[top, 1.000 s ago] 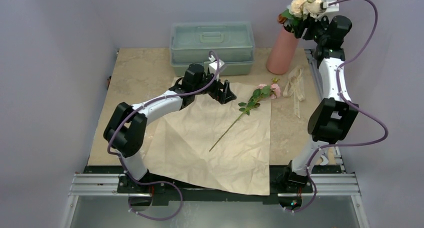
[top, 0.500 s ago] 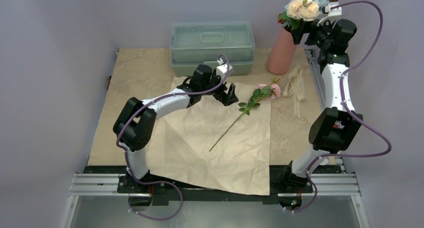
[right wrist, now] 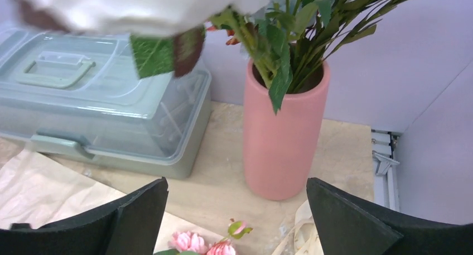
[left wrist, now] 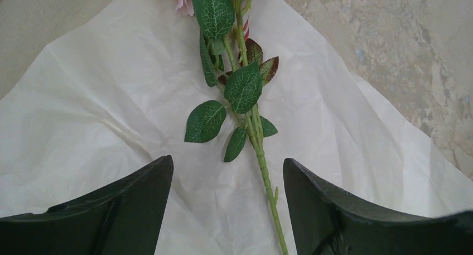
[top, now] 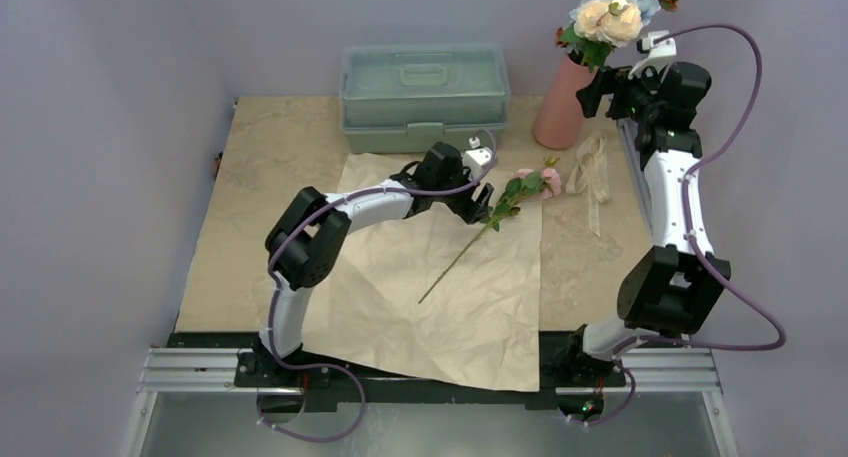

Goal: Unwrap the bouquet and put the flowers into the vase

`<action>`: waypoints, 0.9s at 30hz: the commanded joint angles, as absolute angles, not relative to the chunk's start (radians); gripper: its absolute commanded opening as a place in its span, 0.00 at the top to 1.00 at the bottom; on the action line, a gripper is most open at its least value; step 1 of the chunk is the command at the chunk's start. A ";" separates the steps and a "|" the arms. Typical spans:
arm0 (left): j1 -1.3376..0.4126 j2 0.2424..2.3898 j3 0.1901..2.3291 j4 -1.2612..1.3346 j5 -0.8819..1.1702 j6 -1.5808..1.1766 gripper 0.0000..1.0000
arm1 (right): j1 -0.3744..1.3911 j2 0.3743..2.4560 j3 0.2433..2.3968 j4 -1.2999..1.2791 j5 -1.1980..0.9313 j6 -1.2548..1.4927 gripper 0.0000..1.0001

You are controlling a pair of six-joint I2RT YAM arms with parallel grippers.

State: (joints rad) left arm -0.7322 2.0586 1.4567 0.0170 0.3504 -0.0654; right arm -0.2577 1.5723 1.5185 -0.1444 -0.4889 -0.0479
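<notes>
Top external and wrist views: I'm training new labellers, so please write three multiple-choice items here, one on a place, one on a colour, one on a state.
1. Where does the loose flower's stem lie?
A on the kraft paper
B in the lidded box
C on the bare tabletop

2. What colour is the vase?
A salmon pink
B blue
C white

3. How is the left gripper?
A shut on the stem
B open, astride the stem
C out of view

Answers:
1 A, the stem runs across the paper sheet.
2 A, its wall shows pink in the right wrist view.
3 B, the left wrist view shows the jaws apart, one on either side of the stem.
</notes>
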 commanded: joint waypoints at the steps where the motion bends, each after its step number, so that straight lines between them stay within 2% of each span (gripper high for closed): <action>1: -0.770 2.114 1.542 -0.057 0.244 -0.031 0.30 | -0.264 1.466 1.454 -0.179 -0.489 -0.054 0.02; 6: -0.825 2.173 1.593 -0.107 0.152 -0.012 0.38 | -0.265 1.379 1.364 -0.204 -0.517 -0.023 0.02; 12: -0.870 2.222 1.628 -0.170 0.050 -0.005 0.39 | -0.264 1.310 1.282 -0.224 -0.567 0.046 0.02; 15: -0.875 2.231 1.630 -0.190 0.020 -0.005 0.44 | -0.265 1.287 1.264 -0.221 -0.570 0.062 0.02; 23: -0.886 2.248 1.727 -0.301 -0.052 0.023 0.84 | -0.265 1.247 1.238 -0.203 -0.625 0.119 0.02; 27: -0.883 2.205 1.730 -0.295 -0.049 0.008 1.00 | -0.265 1.252 1.273 -0.202 -0.649 0.138 0.02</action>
State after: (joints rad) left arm -0.8803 2.2486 1.6901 -0.2718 -0.0223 0.0162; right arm -0.2623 1.2736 1.2396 -0.2291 -0.5999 0.0948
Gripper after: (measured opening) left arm 0.073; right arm 0.983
